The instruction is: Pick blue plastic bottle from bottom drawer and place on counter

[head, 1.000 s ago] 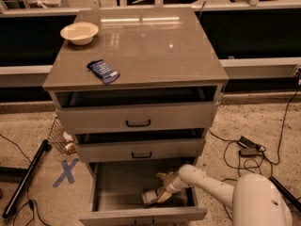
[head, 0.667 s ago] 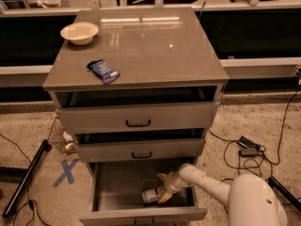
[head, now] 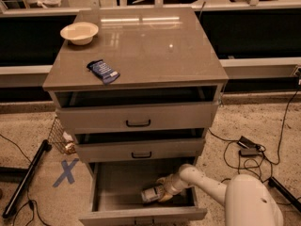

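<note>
1. Little has shifted since a second ago — the gripper point(head: 162, 191) sits at the same spot inside the open bottom drawer point(head: 141, 215), right against the blue plastic bottle point(head: 149, 195). Whether it has closed on the bottle or merely touches it, I cannot tell.
2. The bottle lies on its side on the drawer floor, near the front, not lifted.
3. The counter point(head: 155, 55) carries a bowl point(head: 79, 33) and a dark blue snack packet point(head: 103, 71) — no bottle there yet.
4. By my reading the reach is done and the grasp under way, while the lift, the carry upward and the placing all remain.
</note>
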Tool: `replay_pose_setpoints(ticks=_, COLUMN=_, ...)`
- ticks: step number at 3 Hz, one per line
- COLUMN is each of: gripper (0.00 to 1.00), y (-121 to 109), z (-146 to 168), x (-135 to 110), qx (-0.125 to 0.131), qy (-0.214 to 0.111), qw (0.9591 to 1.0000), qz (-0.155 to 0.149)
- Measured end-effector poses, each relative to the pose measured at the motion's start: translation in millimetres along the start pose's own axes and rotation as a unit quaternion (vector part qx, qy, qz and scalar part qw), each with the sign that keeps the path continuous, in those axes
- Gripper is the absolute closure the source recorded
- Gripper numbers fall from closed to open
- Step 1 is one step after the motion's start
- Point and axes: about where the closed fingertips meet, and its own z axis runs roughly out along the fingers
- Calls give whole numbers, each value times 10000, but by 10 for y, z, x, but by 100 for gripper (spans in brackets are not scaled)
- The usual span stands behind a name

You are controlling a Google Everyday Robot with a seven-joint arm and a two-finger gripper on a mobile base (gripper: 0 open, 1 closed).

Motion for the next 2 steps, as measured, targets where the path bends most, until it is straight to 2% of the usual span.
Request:
replay_pose_setpoints(ticks=1, gripper=68, y=25, z=-38, x=-51, qx=17, qy=-312, qw=9994, qz=-146)
replay_pose_setpoints(ticks=2, gripper=91, y=29, z=-228, x=-158, qx=191, qy=-977, qw=9950, qz=-99)
